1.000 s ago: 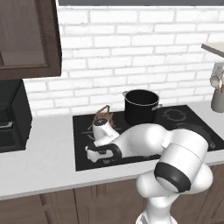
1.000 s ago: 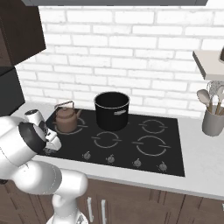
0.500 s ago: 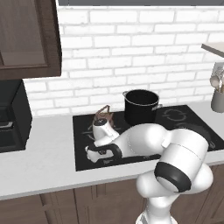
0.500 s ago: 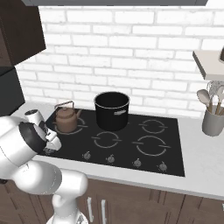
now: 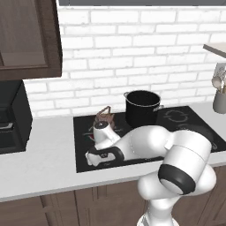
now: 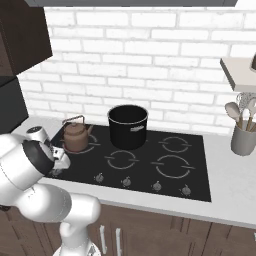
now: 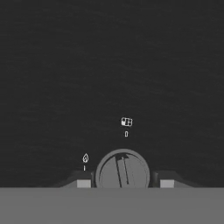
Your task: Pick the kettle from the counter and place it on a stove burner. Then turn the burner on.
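**Kettle set down; the knob is the job in hand**

The kettle (image 6: 76, 137) already sits on the stove (image 6: 165, 182), over the back-left ring mark, just beside the black pot (image 6: 128, 125) on the pot's left. Nothing of it rests on the worktop (image 5: 39, 163) any longer, so I judge the placing step done and the burner-lighting step under way.

The arm is bent low over the stove's front-left corner, in front of the kettle. In the hand view the fingers (image 7: 122, 183) stand on either side of a round grey knob (image 7: 122, 169), one finger tip on each flank, with a raised bar running across the knob's face. They are partly closed, and look to be closed onto the knob or very nearly so; the tips are mostly cut off at the bottom of that view, so whether they truly press its rim I cannot tell for sure. A small flame mark (image 7: 85, 158) sits beside the knob, and a burner-layout symbol (image 7: 126, 121) lies beyond it.

The next move, as I judge it, calls for finishing the turn of the knob, already begun, or letting go of it. The red glow starting under the kettle shows that this knob serves the ring there.
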